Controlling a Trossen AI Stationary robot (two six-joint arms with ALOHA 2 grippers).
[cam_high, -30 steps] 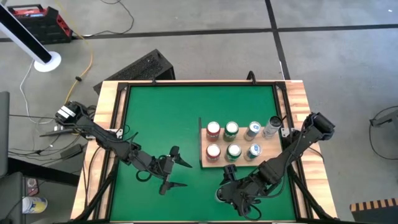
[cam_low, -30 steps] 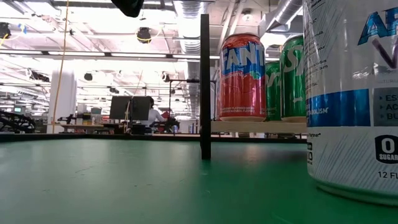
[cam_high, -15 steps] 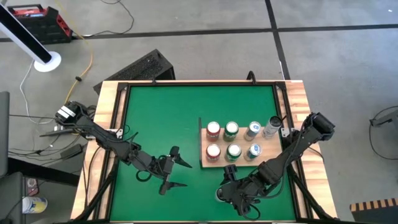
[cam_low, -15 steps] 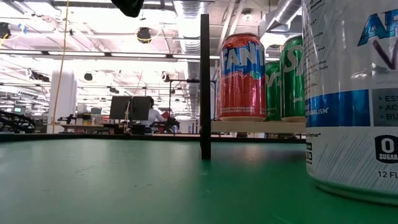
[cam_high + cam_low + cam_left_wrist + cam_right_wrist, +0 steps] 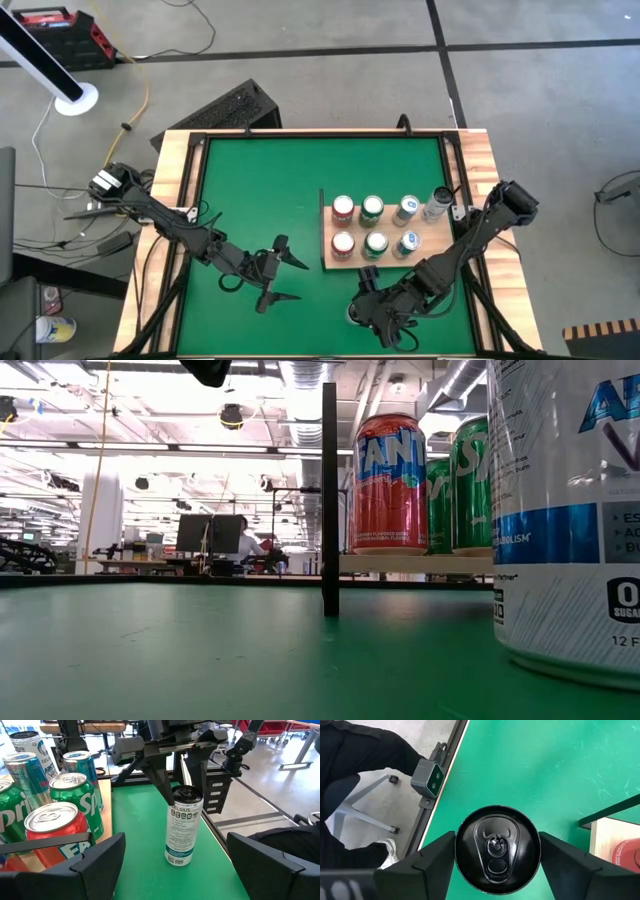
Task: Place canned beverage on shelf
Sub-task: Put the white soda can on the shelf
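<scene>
While the left gripper idles spread wide mid-table, the right gripper has started closing around the black-topped can standing near the shelf, though a firm pinch can't be confirmed yet

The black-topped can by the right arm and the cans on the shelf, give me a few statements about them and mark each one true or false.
1. The black-topped can stands upright on the green table, off the shelf. True.
2. The right gripper has a finger on either side of that can. True.
3. The left gripper holds a red can. False: its fingers are open and empty, out over the green table.
4. The shelf carries only two cans. False: the high view shows six cans on it, plus a clear bottle at its far end.
5. The red can seen in the low view lies on its side. False: it stands upright on the shelf.
</scene>
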